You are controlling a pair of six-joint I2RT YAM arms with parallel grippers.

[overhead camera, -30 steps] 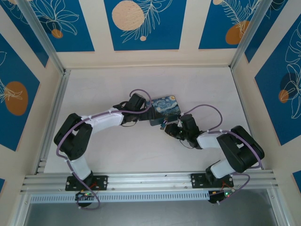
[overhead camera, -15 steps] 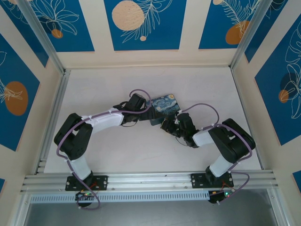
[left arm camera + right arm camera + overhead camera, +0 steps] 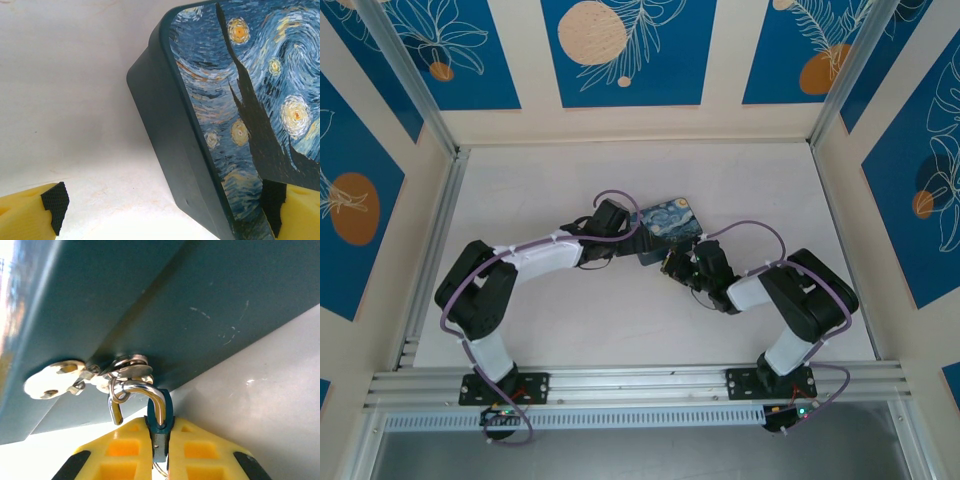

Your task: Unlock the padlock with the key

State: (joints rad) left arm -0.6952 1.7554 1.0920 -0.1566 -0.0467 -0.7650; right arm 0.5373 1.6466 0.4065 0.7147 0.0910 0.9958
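Teal, silver-shackled little padlock (image 3: 162, 415) sits clamped in your right claw (image 3: 159, 435); left claw (image 3: 164, 206) gapes around the starry-painted box (image 3: 200, 125), which tugging could drag.

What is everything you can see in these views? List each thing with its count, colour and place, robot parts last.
Rounded dark blue box printed with a starry-night painting: one, blue and yellow, mid-table between the claws.
Small silvery metal padlock with a dark blue part: one, silver and blue, pinched in the right claw next to the box's dark side.
White table: one, white, under everything.
Blue wall panels with orange discs: several, blue and orange, around the table.
Left arm and right arm: two, black and white, near edge.
Left claw: one, yellow with black pads, open at the box's corner.
Right claw: one, yellow, shut on the padlock.
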